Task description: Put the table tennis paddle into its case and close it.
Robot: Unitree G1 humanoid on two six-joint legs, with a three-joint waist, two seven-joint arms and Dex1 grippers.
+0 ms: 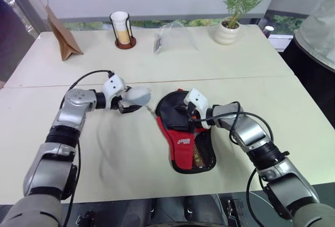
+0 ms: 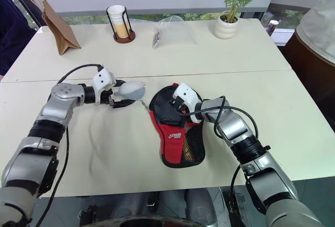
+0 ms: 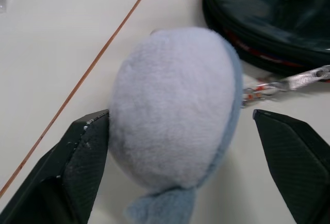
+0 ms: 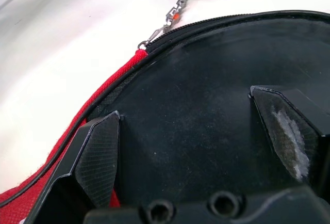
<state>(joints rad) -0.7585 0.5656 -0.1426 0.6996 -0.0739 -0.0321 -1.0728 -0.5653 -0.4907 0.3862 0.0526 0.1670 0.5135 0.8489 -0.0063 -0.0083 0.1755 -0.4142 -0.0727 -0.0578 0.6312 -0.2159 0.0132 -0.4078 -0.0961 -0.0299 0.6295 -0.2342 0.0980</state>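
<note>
The left gripper (image 3: 180, 131) straddles the grey plush charm (image 3: 172, 108), fingers spread; the right gripper (image 4: 185, 141) presses unclenched on the case (image 1: 186, 133). Risk — tugging the charm drags the case instead of running the zip.

Case (image 1: 184, 133): on the table (image 1: 272, 106), in its front half. Plush charm (image 1: 137, 95): just left of the case, joined to it by a chain (image 4: 164, 26). Behind the case, along the table's far edge, left to right: paper bag (image 1: 62, 37), cup in holder (image 1: 123, 29), clear bag (image 1: 175, 36), potted plant (image 1: 233, 15).
</note>
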